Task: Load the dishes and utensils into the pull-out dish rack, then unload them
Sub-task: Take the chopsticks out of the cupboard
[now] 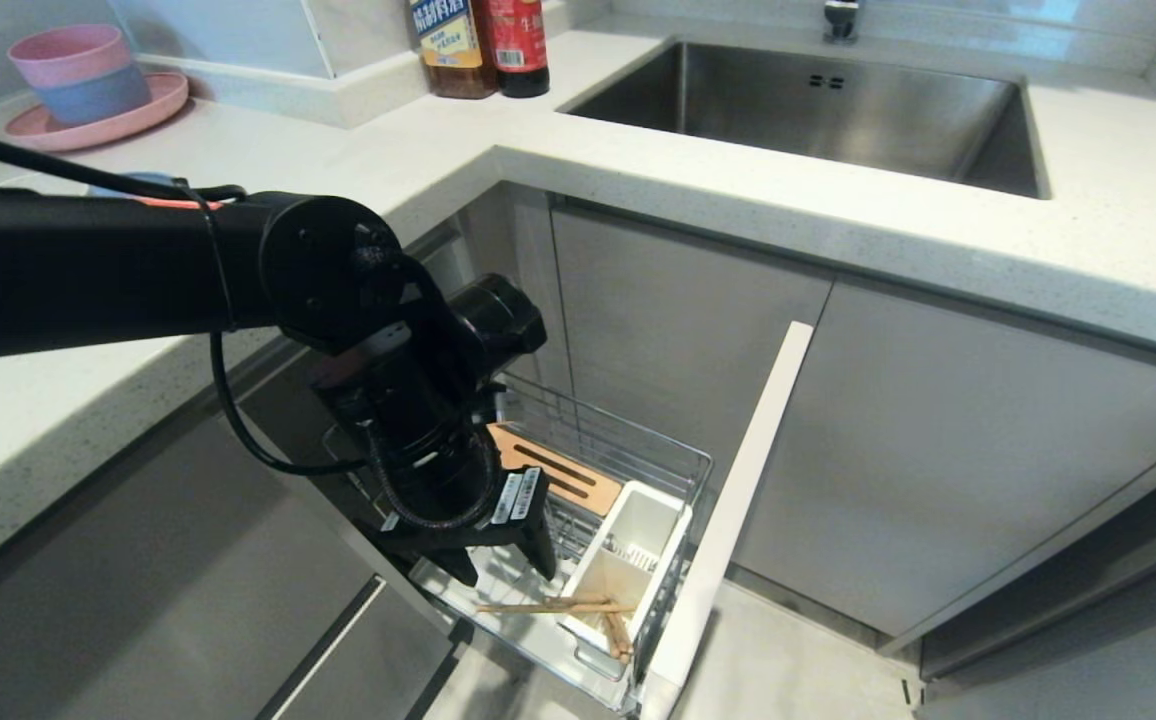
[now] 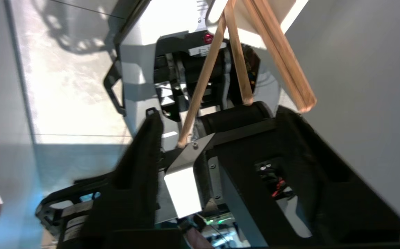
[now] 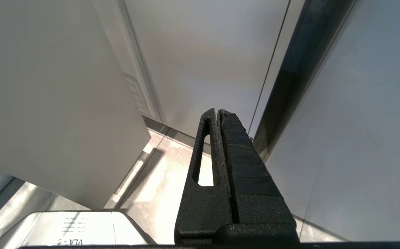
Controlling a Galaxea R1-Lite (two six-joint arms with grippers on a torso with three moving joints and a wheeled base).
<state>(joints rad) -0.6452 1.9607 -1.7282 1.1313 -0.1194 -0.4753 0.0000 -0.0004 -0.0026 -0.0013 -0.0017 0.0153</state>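
Wooden chopsticks [image 1: 558, 606] | just below left gripper [image 1: 505, 572] | fingers apart

matte black left arm [image 1: 88, 265], round joint housing, looped black cable, white barcode labels, textured black right gripper [image 3: 220, 117] with slotted finger

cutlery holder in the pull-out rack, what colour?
White: the plastic cutlery holder in the chrome wire pull-out rack. Head view shows it best.
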